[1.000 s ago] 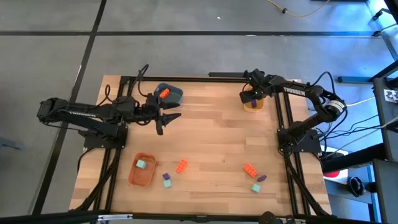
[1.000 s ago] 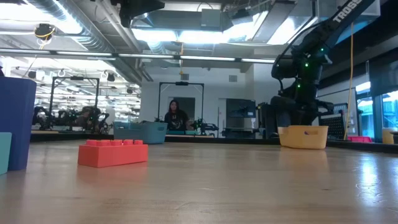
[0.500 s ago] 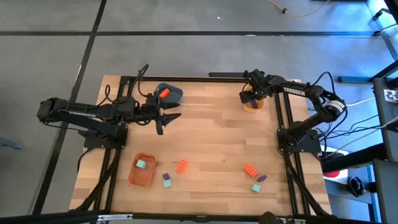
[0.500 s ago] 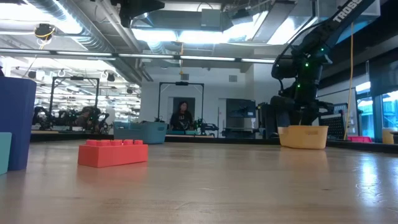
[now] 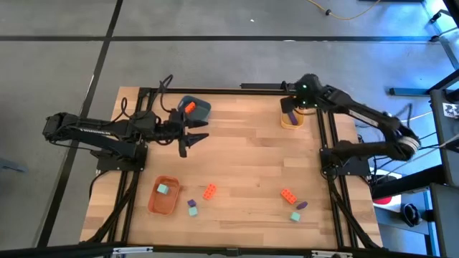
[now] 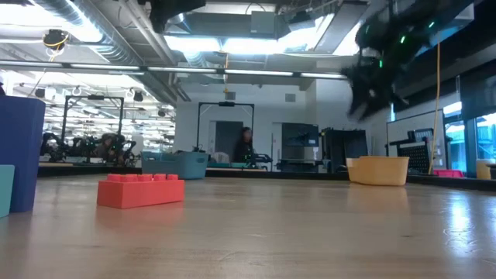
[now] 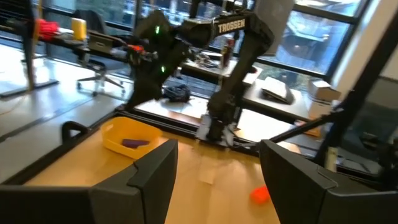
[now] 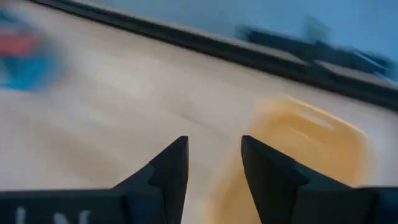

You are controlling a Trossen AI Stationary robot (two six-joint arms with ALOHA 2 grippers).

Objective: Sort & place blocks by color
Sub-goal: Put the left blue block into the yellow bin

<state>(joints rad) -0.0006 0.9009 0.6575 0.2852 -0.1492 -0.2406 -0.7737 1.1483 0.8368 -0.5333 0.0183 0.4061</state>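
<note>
Two dark arms work over the wooden table (image 5: 244, 158), each lettered TROSSEN (readable on the right arm in the left wrist view). The left end effector (image 5: 195, 136) hangs above the far-left part of the table, just beside the dark blue bowl (image 5: 195, 107), its fingers spread and holding nothing. The right end effector (image 5: 290, 107) is above the yellow bowl (image 5: 292, 120) at the far right; in its own wrist view the fingers (image 8: 166, 171) stand apart with nothing between them.

Next in size come the bowls. The dark blue bowl holds an orange-red block (image 5: 189, 107), the yellow bowl holds a purple block (image 5: 291, 116), and the orange bowl (image 5: 163, 197) at the near left holds a teal block (image 5: 163, 189).

Smallest are the loose blocks on the near part of the table: a purple-and-teal pair (image 5: 192, 207) just right of the orange bowl, an orange-red block (image 5: 209, 190) near it, and to the right another orange-red block (image 5: 287, 195), a purple one (image 5: 302, 205) and a teal one (image 5: 295, 216) close together.
</note>
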